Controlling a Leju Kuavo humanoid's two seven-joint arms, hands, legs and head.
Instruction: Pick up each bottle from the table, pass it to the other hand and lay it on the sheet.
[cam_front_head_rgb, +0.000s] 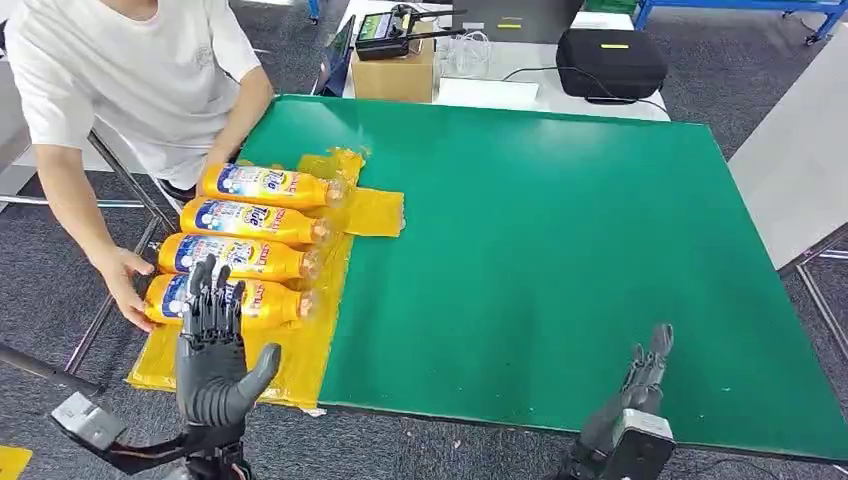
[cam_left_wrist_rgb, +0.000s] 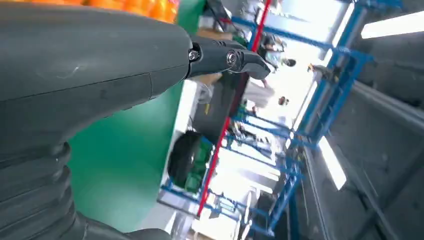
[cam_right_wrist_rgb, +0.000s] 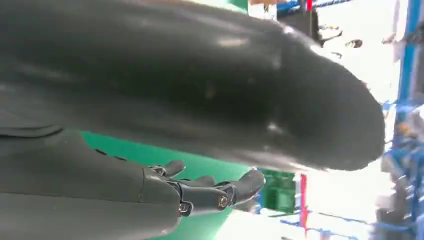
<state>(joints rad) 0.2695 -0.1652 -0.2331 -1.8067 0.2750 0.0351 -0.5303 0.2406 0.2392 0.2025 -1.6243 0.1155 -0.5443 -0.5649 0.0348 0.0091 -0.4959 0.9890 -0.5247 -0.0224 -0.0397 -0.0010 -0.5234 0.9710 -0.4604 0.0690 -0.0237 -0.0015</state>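
**A:** At your left hand, the fingers are standing apart and upright, gripping nothing, and they are hanging right over the body of the nearest bottle. You are looking at a hand that is open and unloaded.

**B:** And which way is that bottle lying from you?

**A:** Its long axis is running across you, base towards the person's hand at the table edge, cap pointing in over the green table. Three more bottles are lying parallel beyond it, all four resting on the yellow sheet, side by side.

**B:** What is your right hand doing?

**A:** Your right hand is moving, well apart, near the front edge, fingers straight and lying loosely together, holding nothing.

**B:** So which arm is nearer?

**A:** Your left, by far. I am judging that no bottle is waiting on bare table, so you are probably looking at a finished row; I am not seeing another one to pick.
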